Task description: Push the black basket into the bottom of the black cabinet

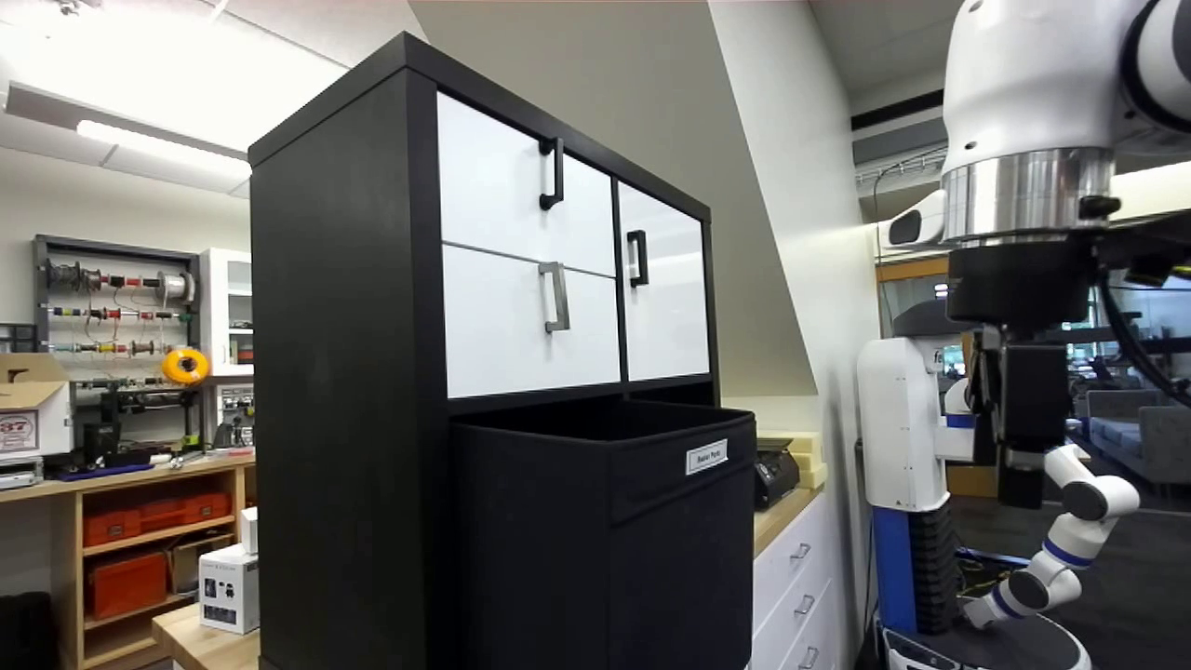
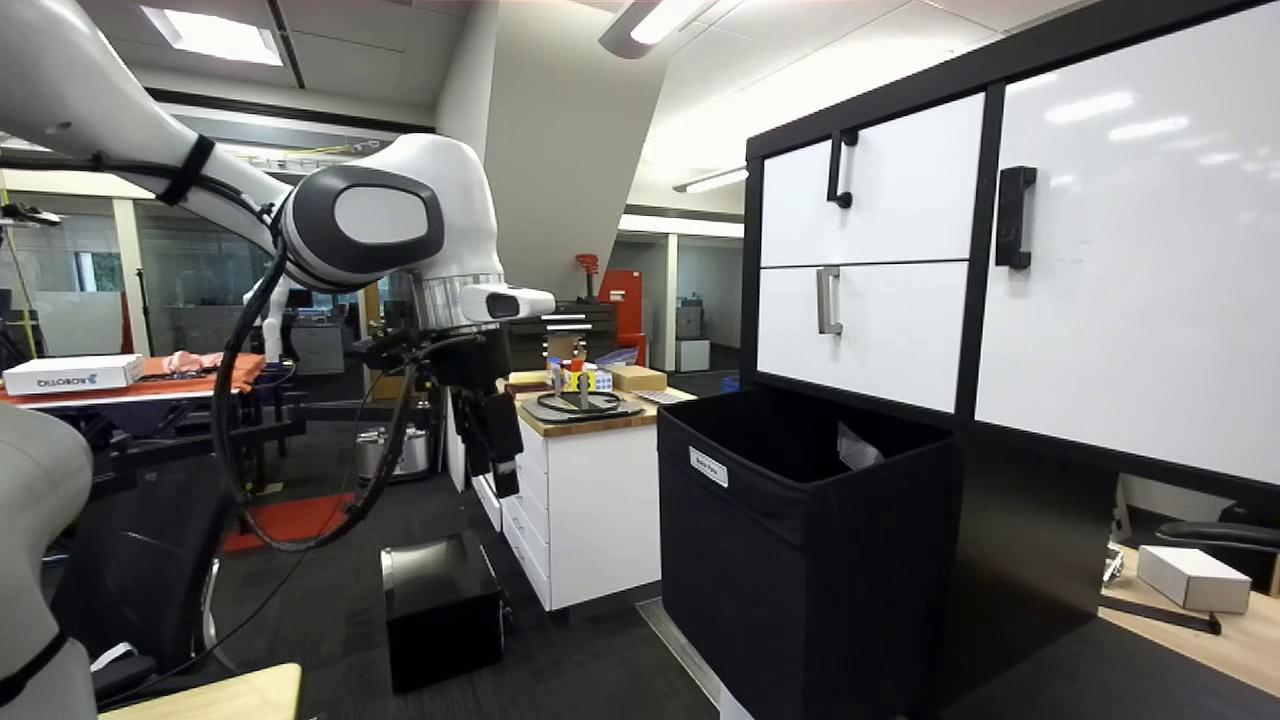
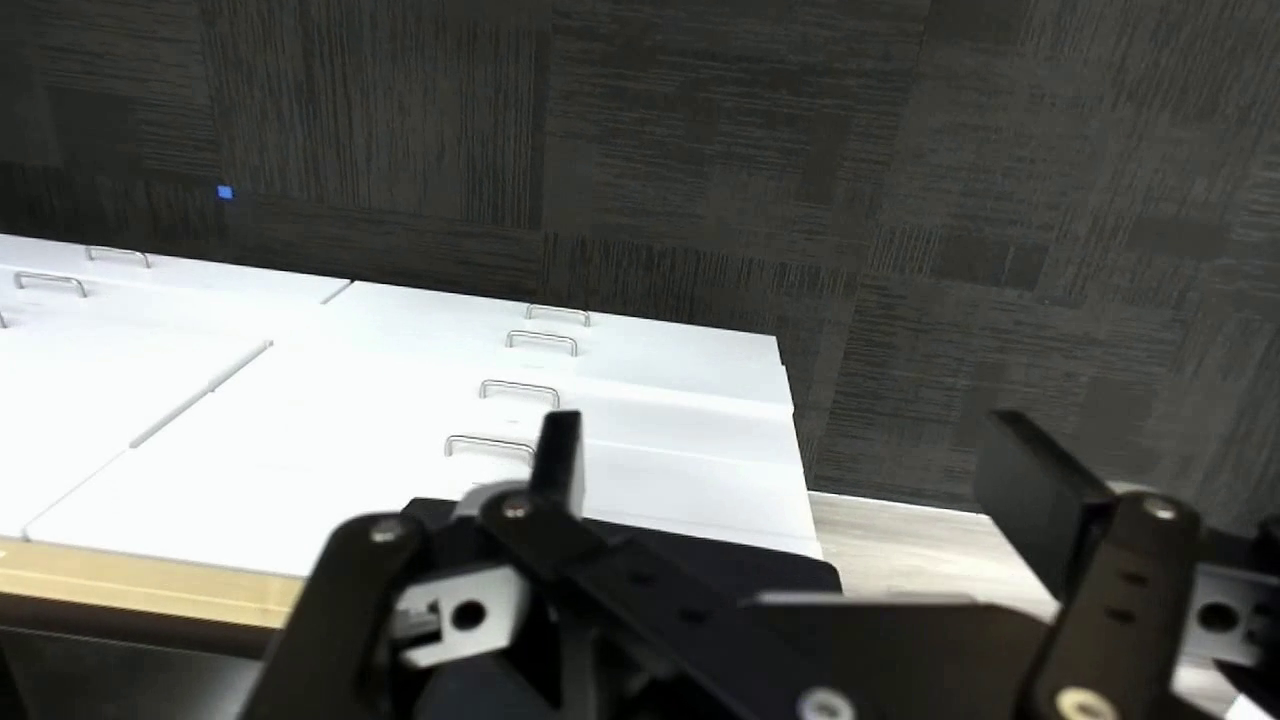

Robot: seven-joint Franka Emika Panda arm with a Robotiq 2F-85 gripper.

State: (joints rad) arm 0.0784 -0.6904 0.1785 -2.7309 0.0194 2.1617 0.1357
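arm: white, its upper part cut off in both exterior views; a black cable loops below it.
gripper: pointing downward, its two fingers spread wide apart; in both exterior views the tips merge into one dark mass.
black form: rounded and blurred, beside the fingers in the wrist view; it cannot be identified.
black basket: apart from the gripper, jutting out at the lower left of the black cabinet, below two stacked drawer fronts; how much of it lies inside is hidden, and its foot is at least partly cut off in both exterior views.
white label: on the basket's front, the lettering too small to read with certainty.
basket interior: deep shadow, with a pale piece of uncertain nature.
cabinet edges: base out of frame; in an exterior view the large right-hand front is cut off.
white drawer unit: farther off, left of the basket, with a wooden top.
carpet: dark, patterned; a glossy black box stands on the floor.
far room: a slanted grey wall; at far left in an exterior view, a wooden shelving unit with red cases.
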